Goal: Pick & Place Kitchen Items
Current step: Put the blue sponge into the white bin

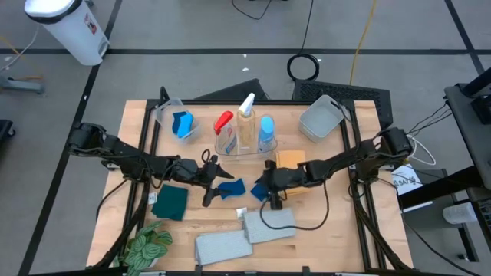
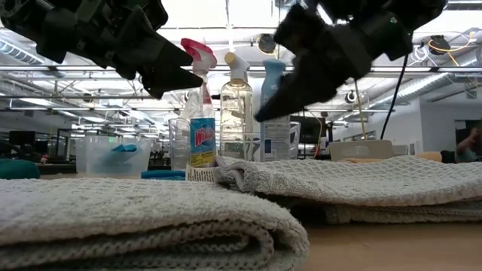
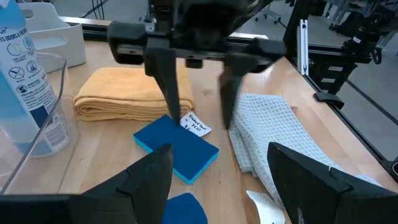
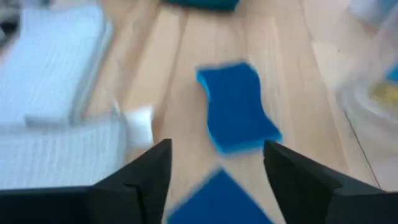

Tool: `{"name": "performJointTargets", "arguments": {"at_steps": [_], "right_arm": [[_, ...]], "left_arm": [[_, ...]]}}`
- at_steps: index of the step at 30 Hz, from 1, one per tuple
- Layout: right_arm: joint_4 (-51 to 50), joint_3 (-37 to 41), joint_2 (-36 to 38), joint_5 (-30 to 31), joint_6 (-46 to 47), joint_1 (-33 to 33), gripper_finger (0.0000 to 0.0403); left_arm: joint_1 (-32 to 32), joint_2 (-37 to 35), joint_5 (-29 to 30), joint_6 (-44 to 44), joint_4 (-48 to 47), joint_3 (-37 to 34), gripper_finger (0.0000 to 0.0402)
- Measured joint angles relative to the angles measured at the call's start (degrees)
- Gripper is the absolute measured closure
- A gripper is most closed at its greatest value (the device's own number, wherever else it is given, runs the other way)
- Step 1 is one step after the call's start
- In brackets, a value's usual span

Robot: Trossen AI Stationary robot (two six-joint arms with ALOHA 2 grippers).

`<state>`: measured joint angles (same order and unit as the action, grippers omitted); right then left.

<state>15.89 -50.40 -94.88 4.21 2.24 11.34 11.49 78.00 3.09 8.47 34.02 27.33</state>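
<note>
A flat blue sponge (image 3: 176,148) lies on the wooden table (image 1: 337,222) beside a grey towel (image 3: 273,134). The right gripper (image 3: 196,121) stands over it, fingers spread and empty. The left gripper (image 1: 209,192) hangs close by, wide open, holding nothing.

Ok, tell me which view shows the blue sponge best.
Left wrist view: the blue sponge lies whole and sharp on the table. Right wrist shows it blurred; high view, tiny between the grippers; low view hides it.

Both arms are reaching inward over the table's middle. The left gripper (image 1: 209,186) and the right gripper (image 1: 265,188) are facing each other, fingers spread apart.
</note>
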Motion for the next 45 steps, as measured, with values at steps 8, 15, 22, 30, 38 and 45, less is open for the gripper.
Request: {"name": "performJointTargets", "arguments": {"at_steps": [8,15,22,30,38,45], "right_arm": [[-11.17,-1.82,-3.18,0.21,-0.97,-0.87,0.0113],[-13.94,-1.82,-6.44,-0.56,-4.71,-2.94,0.0139],[-15.3,-1.96,-8.1,-1.78,-1.36,-5.58,0.0176],[-15.71,-1.93,-8.23,-3.15,1.56,-6.5,0.0237],[-15.68,-1.81,-7.77,-2.68,1.53,-6.56,0.0298],[-15.29,-1.65,-5.65,-2.5,-0.07,-6.56,0.034]], "left_arm": [[0.0,-0.04,0.02,-0.02,0.03,0.0,0.0135],[0.0,-0.04,0.02,-0.07,0.0,0.0,0.0135],[0.0,-0.04,0.02,-0.17,-0.02,0.0,0.0135],[0.0,-0.04,0.02,-0.17,-0.02,0.0,0.0135],[0.0,-0.04,0.02,-0.15,-0.02,0.0,0.0135],[0.0,-0.03,0.01,-0.04,-0.02,0.0,0.0135]]}}
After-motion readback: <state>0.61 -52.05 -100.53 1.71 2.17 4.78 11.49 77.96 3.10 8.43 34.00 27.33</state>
